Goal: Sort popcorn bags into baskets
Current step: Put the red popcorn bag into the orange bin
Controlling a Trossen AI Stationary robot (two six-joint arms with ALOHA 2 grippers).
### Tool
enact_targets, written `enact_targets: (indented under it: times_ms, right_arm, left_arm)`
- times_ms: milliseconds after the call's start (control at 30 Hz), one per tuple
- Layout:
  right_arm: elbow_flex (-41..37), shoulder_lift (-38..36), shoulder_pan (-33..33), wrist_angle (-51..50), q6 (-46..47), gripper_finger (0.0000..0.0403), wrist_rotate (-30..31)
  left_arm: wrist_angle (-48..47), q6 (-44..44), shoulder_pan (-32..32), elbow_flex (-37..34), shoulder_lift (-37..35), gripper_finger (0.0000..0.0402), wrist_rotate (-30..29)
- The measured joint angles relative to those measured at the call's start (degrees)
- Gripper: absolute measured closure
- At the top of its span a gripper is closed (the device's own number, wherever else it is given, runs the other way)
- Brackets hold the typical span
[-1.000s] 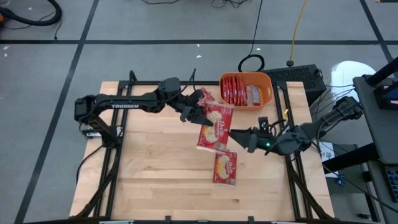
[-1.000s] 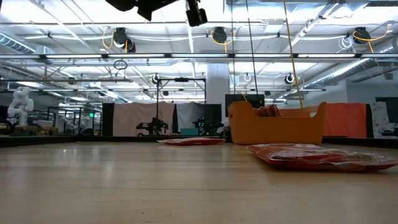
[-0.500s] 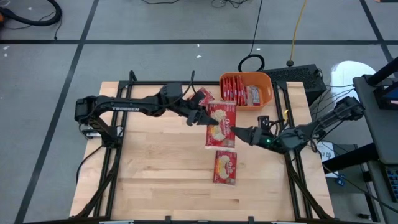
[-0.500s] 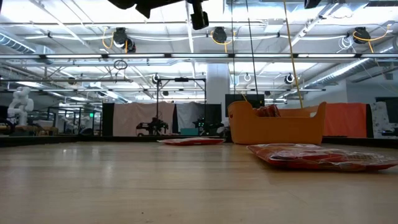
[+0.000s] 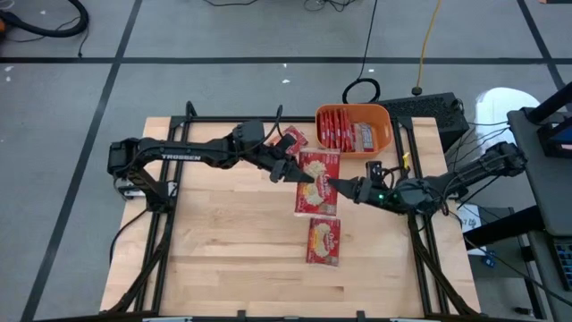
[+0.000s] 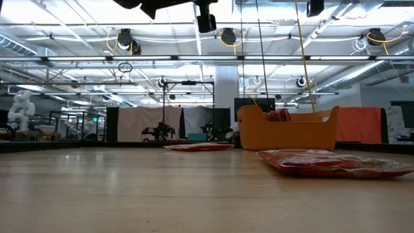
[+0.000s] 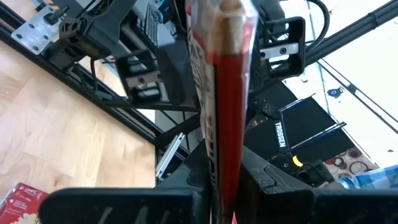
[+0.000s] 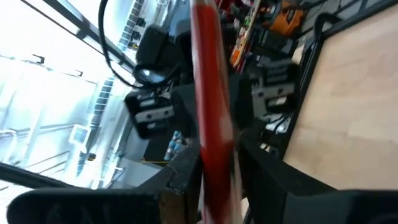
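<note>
One red popcorn bag (image 5: 317,183) hangs in the air over the middle of the table, face up. My left gripper (image 5: 302,176) is shut on its left edge and my right gripper (image 5: 336,186) on its right edge. Both wrist views show this bag edge-on (image 7: 227,93) (image 8: 208,93). A second bag (image 5: 324,240) lies flat on the table nearer the front. A third (image 5: 291,139) lies flat beside the left arm. The orange basket (image 5: 355,128) stands at the far right, with several bags in it. My left gripper pinches the bag's left edge (image 7: 217,165) between its two fingers, coming level from the table's left. The bag is lifted clear of the table and lies about flat. My right gripper has a finger against each face of the bag's right edge (image 8: 214,158), coming about level from the table's right. The picture is blurred at the contact.
Black frame rails (image 5: 170,215) run along the table's left and right sides. Bare wood (image 5: 232,241) lies open at the front left. In the low view the front bag (image 6: 333,162) and the basket (image 6: 288,129) show to the right.
My left gripper has carried the bag a little toward the table's right and turned it from slanting to square with the table. My right gripper has come toward the left onto the bag's right edge, and its wide-open fingers have closed in on it.
</note>
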Motion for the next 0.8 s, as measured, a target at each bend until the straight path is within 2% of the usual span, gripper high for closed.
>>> enact_targets:
  times_ms: [233, 533, 633, 800]
  right_arm:
    - [0.0, 0.0, -2.9, -0.4, -2.9, 0.0303, -4.1]
    - [0.0, -0.2, -3.3, -0.9, -2.9, 0.0356, -8.3]
    - [0.0, -0.3, -3.3, -1.0, -2.9, 0.0373, -8.6]
    - [0.0, -1.7, -3.6, -2.4, -1.9, 0.0382, -8.7]
  left_arm:
    - [-0.8, 0.0, -0.4, 0.0, 0.0, 0.0362, -0.2]
    - [-0.6, 0.1, -0.3, 0.0, 0.0, 0.0354, -0.4]
    - [0.0, 1.0, -0.2, 0.0, 0.0, 0.0321, -2.6]
    - [0.0, 0.1, 0.7, 0.0, -0.4, 0.0237, -5.8]
